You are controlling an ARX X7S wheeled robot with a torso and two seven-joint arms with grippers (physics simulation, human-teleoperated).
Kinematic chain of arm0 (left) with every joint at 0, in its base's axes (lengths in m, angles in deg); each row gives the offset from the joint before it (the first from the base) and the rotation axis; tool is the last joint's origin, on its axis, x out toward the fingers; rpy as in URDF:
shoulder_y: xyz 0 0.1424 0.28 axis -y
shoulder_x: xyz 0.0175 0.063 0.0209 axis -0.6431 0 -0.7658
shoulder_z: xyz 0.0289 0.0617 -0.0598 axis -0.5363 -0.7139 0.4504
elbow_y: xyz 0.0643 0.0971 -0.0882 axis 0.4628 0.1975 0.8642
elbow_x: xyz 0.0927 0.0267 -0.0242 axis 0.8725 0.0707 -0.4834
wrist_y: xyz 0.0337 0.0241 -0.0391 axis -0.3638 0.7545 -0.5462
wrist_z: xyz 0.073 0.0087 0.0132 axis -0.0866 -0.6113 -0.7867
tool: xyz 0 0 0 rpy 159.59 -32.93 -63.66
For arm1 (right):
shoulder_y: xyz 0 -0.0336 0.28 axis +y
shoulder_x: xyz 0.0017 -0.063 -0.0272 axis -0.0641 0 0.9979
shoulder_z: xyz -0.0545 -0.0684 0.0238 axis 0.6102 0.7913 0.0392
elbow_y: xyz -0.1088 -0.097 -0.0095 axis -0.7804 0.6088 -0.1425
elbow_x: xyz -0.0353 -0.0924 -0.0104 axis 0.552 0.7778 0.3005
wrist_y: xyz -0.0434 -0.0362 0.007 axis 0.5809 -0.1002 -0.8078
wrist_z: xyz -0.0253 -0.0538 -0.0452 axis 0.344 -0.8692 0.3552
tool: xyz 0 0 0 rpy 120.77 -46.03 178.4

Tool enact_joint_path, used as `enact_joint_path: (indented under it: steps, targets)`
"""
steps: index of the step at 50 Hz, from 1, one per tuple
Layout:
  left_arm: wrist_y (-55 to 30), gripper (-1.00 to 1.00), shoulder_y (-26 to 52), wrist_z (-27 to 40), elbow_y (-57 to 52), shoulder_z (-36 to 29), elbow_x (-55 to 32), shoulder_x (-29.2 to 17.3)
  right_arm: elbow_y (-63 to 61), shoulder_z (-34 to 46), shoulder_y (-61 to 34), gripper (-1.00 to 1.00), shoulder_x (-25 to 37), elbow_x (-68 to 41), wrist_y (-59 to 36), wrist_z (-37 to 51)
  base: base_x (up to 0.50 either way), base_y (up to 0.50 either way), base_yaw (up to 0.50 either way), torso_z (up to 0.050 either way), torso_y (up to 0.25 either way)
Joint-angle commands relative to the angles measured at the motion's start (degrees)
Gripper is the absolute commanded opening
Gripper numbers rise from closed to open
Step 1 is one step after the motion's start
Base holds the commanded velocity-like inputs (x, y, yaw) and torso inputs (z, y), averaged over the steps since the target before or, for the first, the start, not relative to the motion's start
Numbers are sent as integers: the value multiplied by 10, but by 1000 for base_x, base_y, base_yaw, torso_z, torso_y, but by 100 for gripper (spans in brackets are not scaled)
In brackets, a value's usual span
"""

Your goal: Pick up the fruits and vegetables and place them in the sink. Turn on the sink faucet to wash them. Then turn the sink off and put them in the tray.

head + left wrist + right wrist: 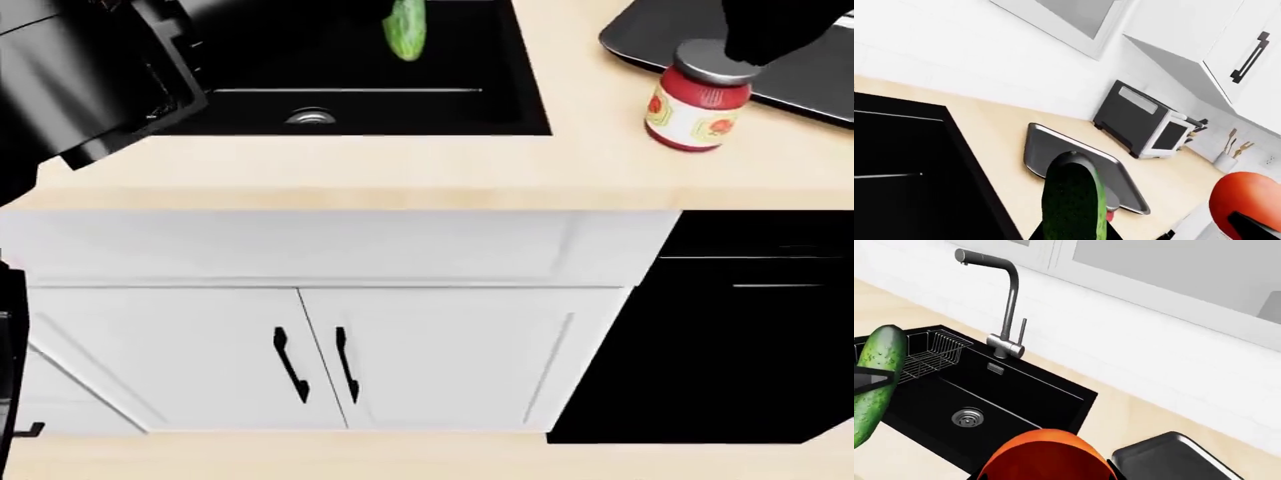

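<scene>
Plainly the job stood somewhere in its carrying stages, though I could not tell which: both pieces of produce were in the air, neither in the basin nor on the tray. The left hand (1074, 235) was closed around the cucumber (1073, 200), holding it upright; from the head view the green tip hung over the black sink (494, 100), and the left wrist view showed it above the counter with the tray (1047, 145) lying beyond. The right hand (1047, 475) gripped the red-orange fruit (1044, 455), poised above the counter near the sink's corner. The sink itself held nothing but its steel drain (967, 416) and the wire rack (937, 352) along one side, and no water showed running from the faucet (1007, 305), whose thin lever stood upright. The tray was bare too, glossy and empty, with the tomato-sauce jar (697, 98) standing on the counter just beside its rim. So at the least the final placing remained: both items had yet to be set down in the tray.
</scene>
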Motion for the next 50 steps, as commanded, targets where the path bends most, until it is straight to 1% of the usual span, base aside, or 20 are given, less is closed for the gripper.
enact_joint_path:
  steps: [1, 12, 25, 32, 39, 50]
  targets:
    - [-5, -100, 14, 7, -17, -2, 4, -11, -7, -5, 29, -100, -1, 12, 26, 2, -125, -500, 0, 0, 0]
    - [-9, -100, 25, 4, -19, -4, 15, -19, -4, -7, 48, -100, -8, 28, 49, 4, -117, -500, 0, 0, 0]
    - [-17, -100, 55, 4, -17, -6, 28, -31, 3, -17, 57, -100, -7, 32, 70, 8, 19, -500, 0, 0, 0]
    - [-20, -100, 64, 5, -23, -6, 30, -35, 23, -18, 50, -100, -21, 46, 74, -3, 184, -500, 0, 0, 0]
    - [-27, -100, 82, 6, -16, -8, 35, -41, 32, -21, 42, -100, -15, 45, 67, -11, 211, -500, 0, 0, 0]
    - [-42, -100, 102, -1, -18, -15, 35, -46, 48, -16, 24, -100, -31, 58, 51, -27, 212, -500, 0, 0, 0]
